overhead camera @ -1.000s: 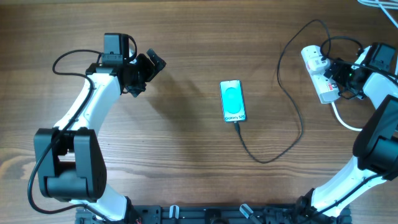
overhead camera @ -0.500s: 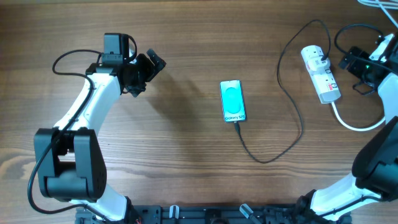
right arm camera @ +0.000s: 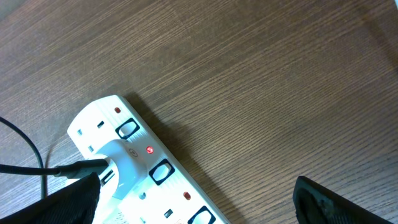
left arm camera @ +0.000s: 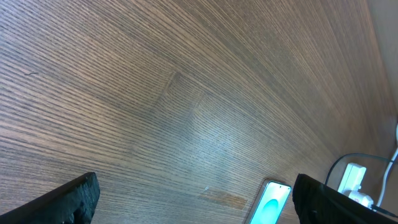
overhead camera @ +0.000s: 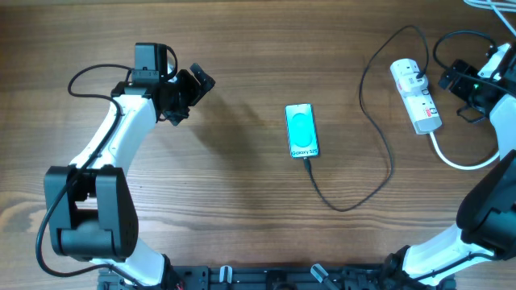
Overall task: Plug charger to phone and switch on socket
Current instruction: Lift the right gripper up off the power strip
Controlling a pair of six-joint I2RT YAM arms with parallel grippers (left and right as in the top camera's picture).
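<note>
Clearly the right arm is the nearer one: the socket (overhead camera: 416, 95) lies in the upper right of the overhead frame, just left of the right gripper (overhead camera: 446, 80), its long axis running from upper left down to lower right. Those fingers (right arm camera: 74, 199) stand wide apart, holding nothing. We see the phone (overhead camera: 301, 130) mid-frame, the charger (overhead camera: 345, 209) meeting its lower end. The left gripper (overhead camera: 193, 93), far left, also gapes empty.

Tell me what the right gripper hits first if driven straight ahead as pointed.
Probably the white oblong power strip with red lights, low between the open jaws of the right gripper; depth is unclear, so it may reach the brown wooden table beside it instead.
</note>
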